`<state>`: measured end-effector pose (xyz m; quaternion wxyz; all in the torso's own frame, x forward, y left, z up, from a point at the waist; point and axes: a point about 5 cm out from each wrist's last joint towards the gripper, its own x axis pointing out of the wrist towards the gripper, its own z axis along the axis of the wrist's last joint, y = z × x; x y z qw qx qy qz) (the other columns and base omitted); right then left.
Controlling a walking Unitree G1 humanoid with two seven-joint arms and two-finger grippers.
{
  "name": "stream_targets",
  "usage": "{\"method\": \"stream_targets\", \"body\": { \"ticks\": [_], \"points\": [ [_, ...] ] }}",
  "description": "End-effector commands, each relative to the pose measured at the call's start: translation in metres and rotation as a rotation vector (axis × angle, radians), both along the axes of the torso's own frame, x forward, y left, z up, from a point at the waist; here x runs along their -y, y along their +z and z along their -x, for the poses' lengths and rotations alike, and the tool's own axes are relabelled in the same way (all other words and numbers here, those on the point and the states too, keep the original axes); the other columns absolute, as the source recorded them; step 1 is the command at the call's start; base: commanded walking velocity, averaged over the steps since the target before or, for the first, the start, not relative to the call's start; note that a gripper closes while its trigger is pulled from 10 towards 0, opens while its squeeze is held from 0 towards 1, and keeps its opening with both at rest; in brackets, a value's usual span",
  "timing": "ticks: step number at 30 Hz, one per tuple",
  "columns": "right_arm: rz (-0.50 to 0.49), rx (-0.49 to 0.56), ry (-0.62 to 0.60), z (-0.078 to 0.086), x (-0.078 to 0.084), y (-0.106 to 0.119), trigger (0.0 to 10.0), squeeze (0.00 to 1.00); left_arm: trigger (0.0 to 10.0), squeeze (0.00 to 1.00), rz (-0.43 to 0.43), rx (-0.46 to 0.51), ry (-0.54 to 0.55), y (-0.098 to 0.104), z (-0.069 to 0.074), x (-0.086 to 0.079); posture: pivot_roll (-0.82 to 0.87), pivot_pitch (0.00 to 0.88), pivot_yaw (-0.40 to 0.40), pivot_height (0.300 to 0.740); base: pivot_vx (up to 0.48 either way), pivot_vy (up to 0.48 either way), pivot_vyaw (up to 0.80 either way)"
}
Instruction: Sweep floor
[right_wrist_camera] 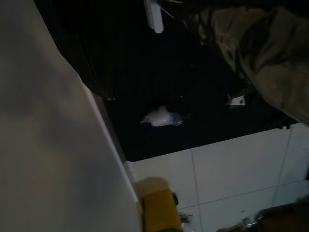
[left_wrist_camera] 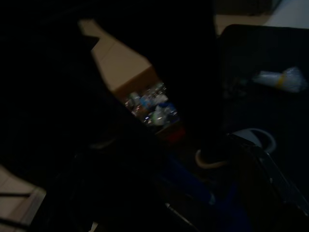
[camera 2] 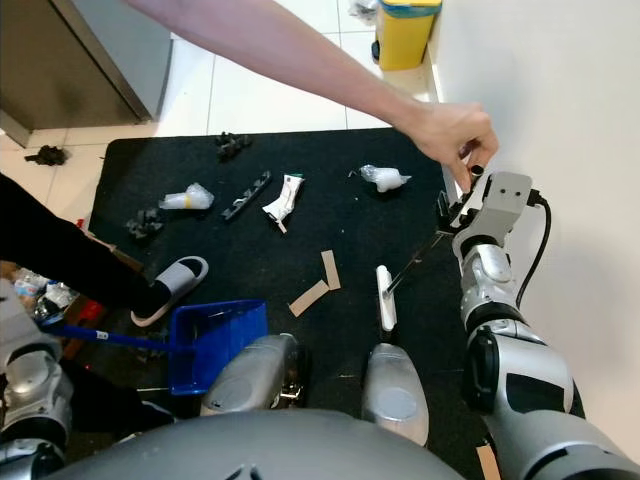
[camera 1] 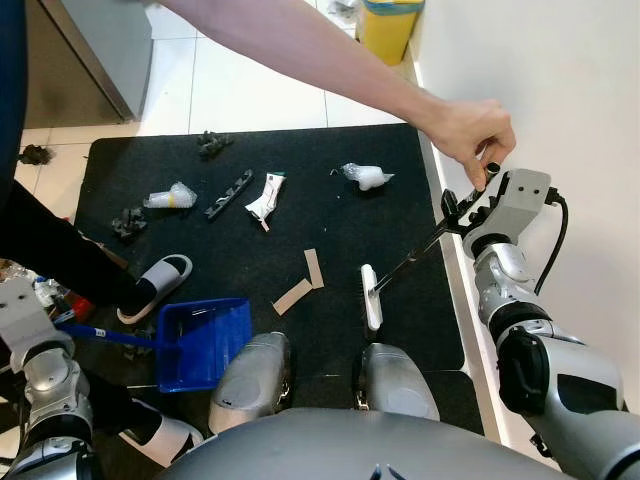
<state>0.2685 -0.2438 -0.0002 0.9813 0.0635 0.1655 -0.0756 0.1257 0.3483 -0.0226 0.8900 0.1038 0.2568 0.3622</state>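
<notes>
A brush with a white head point(camera 1: 371, 297) and a thin black handle stands slanted on the black mat point(camera 1: 330, 230). My right gripper point(camera 1: 458, 208) is shut on the upper end of that handle, close to the white wall. A person's hand point(camera 1: 470, 135) reaches in from the upper left and holds the top end of the brush handle. At the lower left stands a blue dustpan point(camera 1: 203, 342) on the mat; its handle point(camera 1: 105, 335) runs into my left gripper point(camera 1: 62, 323), which is shut on it. Plastic wrappers point(camera 1: 170, 197) point(camera 1: 365, 176), a white tube point(camera 1: 266, 197) and cardboard scraps point(camera 1: 314, 268) litter the mat.
The person's leg and slippered foot point(camera 1: 155, 285) stand just left of the dustpan. A yellow bin point(camera 1: 388, 25) sits by the wall at the back. A grey cabinet point(camera 1: 95, 45) is at the back left. My two knees point(camera 1: 250, 380) point(camera 1: 395, 380) are at the mat's near edge.
</notes>
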Motion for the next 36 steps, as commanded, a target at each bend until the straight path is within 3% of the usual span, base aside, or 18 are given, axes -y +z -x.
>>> {"method": "stream_targets", "body": {
  "ticks": [1, 8, 17, 18, 19, 20, 21, 22, 35, 36],
  "points": [
    [0.031, 0.03, 0.009, 0.002, 0.001, 0.002, 10.0, 0.0, 10.0, 0.0, 0.013, -0.005, -0.032, -0.004, -0.003, 0.009, 0.13, 0.0, 0.024, 0.74, 0.0, 0.0, 0.0],
    [0.099, 0.158, 0.092, 0.0, -0.003, 0.016, 10.0, 0.0, 10.0, 0.0, -0.011, 0.01, -0.084, -0.002, -0.011, 0.022, 0.11, 0.0, 0.03, 0.74, 0.0, 0.0, 0.0],
    [0.075, 0.272, 0.15, -0.018, -0.018, 0.036, 10.0, 0.02, 10.0, 0.0, 0.0, -0.007, -0.093, -0.007, -0.009, 0.025, 0.11, 0.0, 0.031, 0.74, 0.0, 0.0, 0.0],
    [0.072, 0.287, 0.165, -0.02, -0.021, 0.039, 10.0, 0.21, 10.0, 0.0, 0.002, -0.01, -0.092, -0.008, -0.009, 0.025, 0.11, 0.0, 0.031, 0.74, 0.0, 0.0, 0.0],
    [0.069, 0.297, 0.176, -0.022, -0.024, 0.041, 10.0, 0.51, 10.0, 0.0, 0.004, -0.013, -0.09, -0.008, -0.008, 0.024, 0.12, 0.0, 0.025, 0.74, 0.0, 0.0, 0.0],
    [0.069, 0.297, 0.176, -0.022, -0.024, 0.041, 10.0, 0.51, 10.0, 0.0, 0.004, -0.013, -0.09, -0.008, -0.008, 0.024, 0.12, 0.0, 0.025, 0.74, 0.0, 0.0, 0.0],
    [0.067, 0.304, 0.185, -0.024, -0.025, 0.042, 10.0, 0.85, 10.0, 0.0, 0.008, -0.019, -0.087, -0.009, -0.007, 0.023, 0.12, 0.0, 0.024, 0.74, 0.0, 0.0, 0.0],
    [0.065, 0.311, 0.192, -0.025, -0.027, 0.044, 10.0, 1.0, 10.0, 0.0, 0.011, -0.025, -0.084, -0.01, -0.006, 0.022, 0.12, 0.0, 0.024, 0.74, 0.0, 0.0, 0.0],
    [0.059, 0.32, 0.193, -0.024, -0.026, 0.045, 10.0, 1.0, 10.0, 0.0, 0.007, -0.024, -0.083, -0.011, -0.005, 0.025, 0.12, 0.0, 0.023, 0.74, 0.0, 0.0, 0.0],
    [0.061, 0.319, 0.189, -0.024, -0.026, 0.045, 10.0, 0.84, 10.0, 0.0, 0.005, -0.02, -0.085, -0.011, -0.005, 0.026, 0.12, 0.0, 0.023, 0.74, 0.0, 0.0, 0.0]
  ]
}}
